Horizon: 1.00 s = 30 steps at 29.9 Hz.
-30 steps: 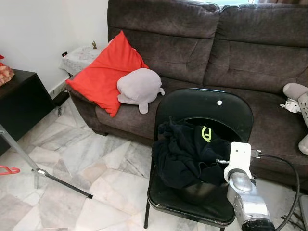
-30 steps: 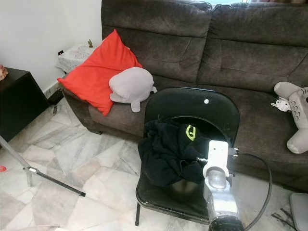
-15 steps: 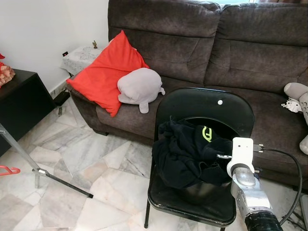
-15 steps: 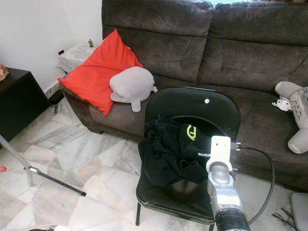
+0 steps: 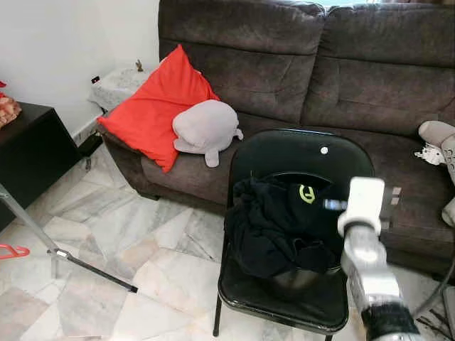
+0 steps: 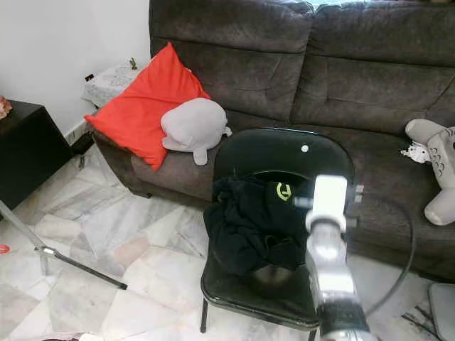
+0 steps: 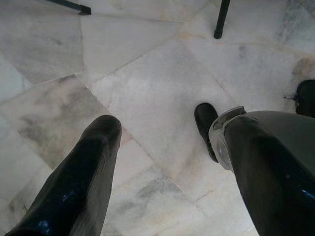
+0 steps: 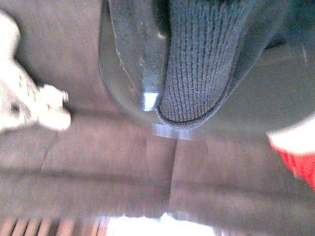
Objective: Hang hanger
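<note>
Black garment [image 5: 281, 227] heaped on a folding chair [image 5: 298, 153]; right tool [image 8: 187, 73] apparently grips its knit fabric. Red hanger [image 5: 13, 251] is up off the floor at nine o'clock, unhung. Left tool [image 7: 162, 162] gapes, empty.

Soft, even daylight fills the room. The right arm [image 5: 366, 249] is motion-blurred. The right wrist view is smeared and out of focus.

Dark brown fabric sofa [image 5: 298, 78] against a white wall [image 5: 64, 35], on a floor of pale marble tiles [image 5: 121, 241]. On the sofa's left end: a red cushion [image 5: 153, 106] with a grey plush toy [image 5: 206, 128] beside it. A black folding chair [image 5: 298, 213] stands before the sofa; a black cabinet [image 5: 32, 153] stands left of it.
</note>
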Available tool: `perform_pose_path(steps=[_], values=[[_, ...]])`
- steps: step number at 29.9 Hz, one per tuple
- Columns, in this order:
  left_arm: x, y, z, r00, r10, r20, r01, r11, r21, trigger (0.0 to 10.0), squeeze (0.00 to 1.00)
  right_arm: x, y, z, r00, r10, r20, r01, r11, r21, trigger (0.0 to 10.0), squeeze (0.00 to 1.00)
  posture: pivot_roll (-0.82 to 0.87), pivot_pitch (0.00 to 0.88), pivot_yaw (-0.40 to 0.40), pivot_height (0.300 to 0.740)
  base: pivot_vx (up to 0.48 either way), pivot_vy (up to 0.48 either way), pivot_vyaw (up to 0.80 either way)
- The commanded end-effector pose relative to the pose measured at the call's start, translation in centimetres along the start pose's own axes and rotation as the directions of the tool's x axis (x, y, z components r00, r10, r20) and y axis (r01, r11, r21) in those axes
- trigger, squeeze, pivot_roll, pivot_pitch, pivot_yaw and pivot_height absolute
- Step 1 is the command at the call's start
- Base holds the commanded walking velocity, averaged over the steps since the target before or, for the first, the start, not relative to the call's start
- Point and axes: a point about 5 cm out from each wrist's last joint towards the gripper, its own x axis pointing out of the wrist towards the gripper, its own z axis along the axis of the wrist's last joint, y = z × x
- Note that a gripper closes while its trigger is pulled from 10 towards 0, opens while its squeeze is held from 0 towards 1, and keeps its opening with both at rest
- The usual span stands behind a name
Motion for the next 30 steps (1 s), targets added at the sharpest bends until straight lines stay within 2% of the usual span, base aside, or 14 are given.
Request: perform_pose_path(steps=[1, 8, 12, 13, 14, 22, 27, 30], values=[[-0.3, 0.1, -1.0, 0.999, 0.009, -0.041, -0.009, 1.000, -0.002, 10.0, 0.00, -0.3, 1.0, 0.8, 0.999, 0.013, 0.035, -0.014, 1.000, 0.025, 0.0, 0.00, -0.02, 0.071, 0.087, 0.740, 0.000, 0.000, 0.00], [-0.4, 0.2, -1.4, 0.999, 0.012, -0.052, -0.013, 1.000, -0.007, 10.0, 0.00, -1.2, 2.7, 1.4, 0.998, 0.052, 0.044, -0.055, 0.997, 0.054, 0.0, 0.00, -0.02, 0.076, 0.086, 0.740, 0.000, 0.000, 0.00], [-0.7, 0.5, -1.9, 0.998, 0.017, -0.064, -0.018, 1.000, -0.009, 10.0, 0.00, -1.5, 2.8, 1.3, 0.998, 0.059, 0.026, -0.060, 0.997, 0.049, 0.0, 0.00, -0.02, 0.079, 0.086, 0.740, 0.000, 0.000, 0.00], [-0.7, 0.6, -2.0, 0.998, 0.018, -0.066, -0.019, 1.000, -0.008, 10.0, 0.00, -1.5, 2.9, 1.2, 0.998, 0.058, 0.019, -0.059, 0.997, 0.049, 9.4, 0.00, -0.02, 0.080, 0.086, 0.740, 0.000, 0.000, 0.00], [-0.8, 0.7, -2.1, 0.997, 0.019, -0.070, -0.020, 1.000, -0.008, 10.0, 0.00, -1.6, 2.9, 1.0, 0.998, 0.057, 0.004, -0.057, 0.997, 0.046, 10.0, 0.00, -0.02, 0.081, 0.086, 0.740, 0.000, 0.000, 0.00], [-0.9, 0.9, -2.4, 0.996, 0.023, -0.084, -0.023, 1.000, -0.008, 10.0, 0.00, -1.9, 2.3, 0.3, 0.998, 0.020, -0.064, -0.015, 0.997, 0.078, 10.0, 0.00, -0.02, 0.086, 0.087, 0.740, 0.000, 0.000, 0.00], [-0.9, 0.9, -2.4, 0.996, 0.024, -0.090, -0.025, 1.000, -0.010, 10.0, 0.00, -2.0, 1.9, 1.1, 1.000, 0.009, -0.011, -0.008, 0.998, 0.055, 10.0, 0.00, -0.01, 0.090, 0.085, 0.740, 0.000, 0.000, 0.00], [-0.8, 0.7, -2.4, 0.995, 0.022, -0.093, -0.024, 1.000, -0.012, 10.0, 0.00, -2.0, 2.0, 1.5, 0.999, 0.025, 0.020, -0.025, 0.999, 0.026, 10.0, 0.00, -0.02, 0.091, 0.082, 0.740, 0.000, 0.000, 0.80]])
